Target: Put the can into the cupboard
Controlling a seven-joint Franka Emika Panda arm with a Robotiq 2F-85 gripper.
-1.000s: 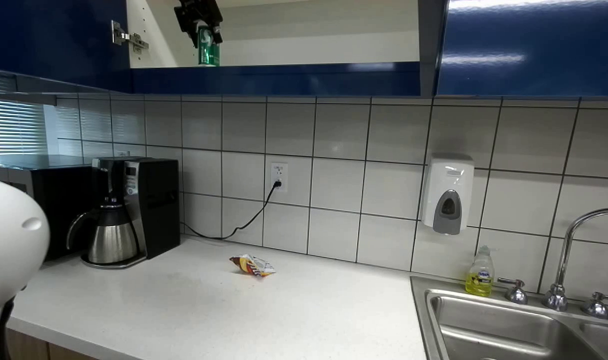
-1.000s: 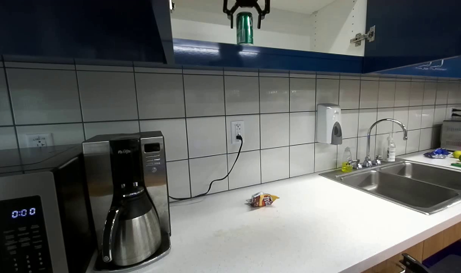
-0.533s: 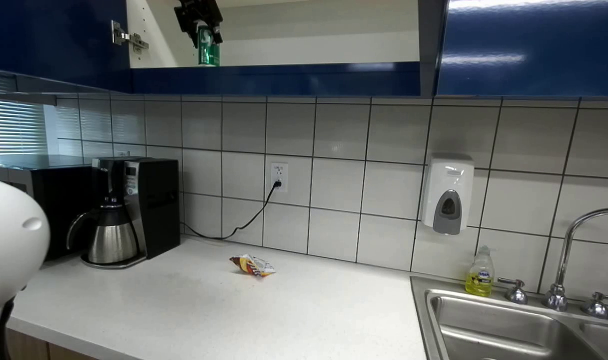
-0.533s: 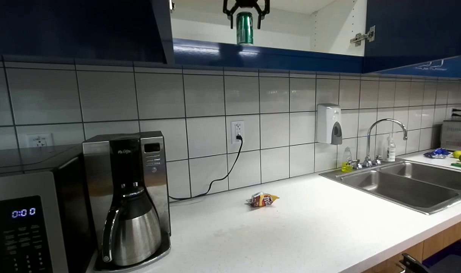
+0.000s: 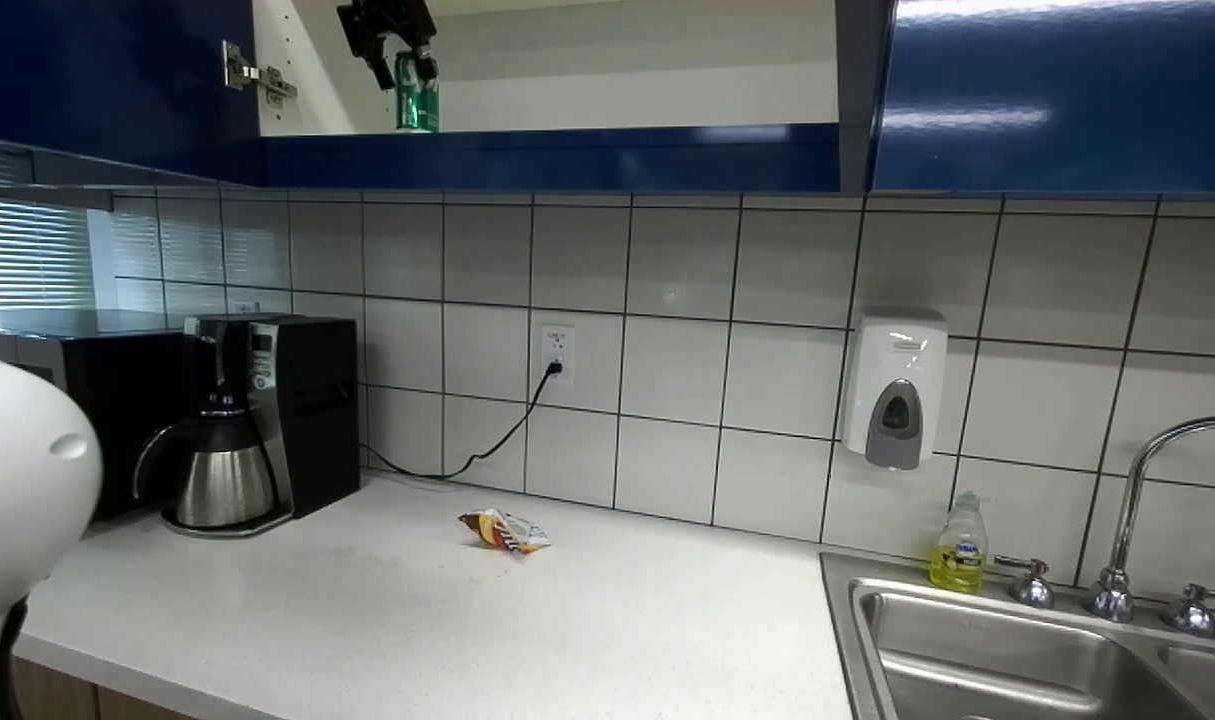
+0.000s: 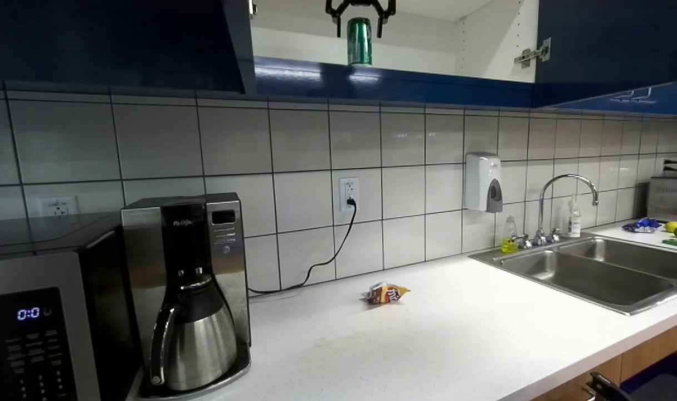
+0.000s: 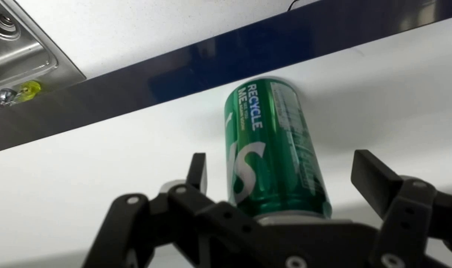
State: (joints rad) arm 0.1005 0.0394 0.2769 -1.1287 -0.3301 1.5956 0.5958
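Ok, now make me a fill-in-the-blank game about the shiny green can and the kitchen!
1. The shiny green metal can standing in the glossy dark blue cupboard says ____ ME.
2. The black two-fingered gripper straddling the can is not shut but ____.
3. The liquid in the clear plastic bottle nearest the white-and-grey wall dispenser is coloured ____.
4. The flat counter under the crumpled brown-and-yellow wrapper is coloured ____.

Missing words: RECYCLE; open; yellow; white.
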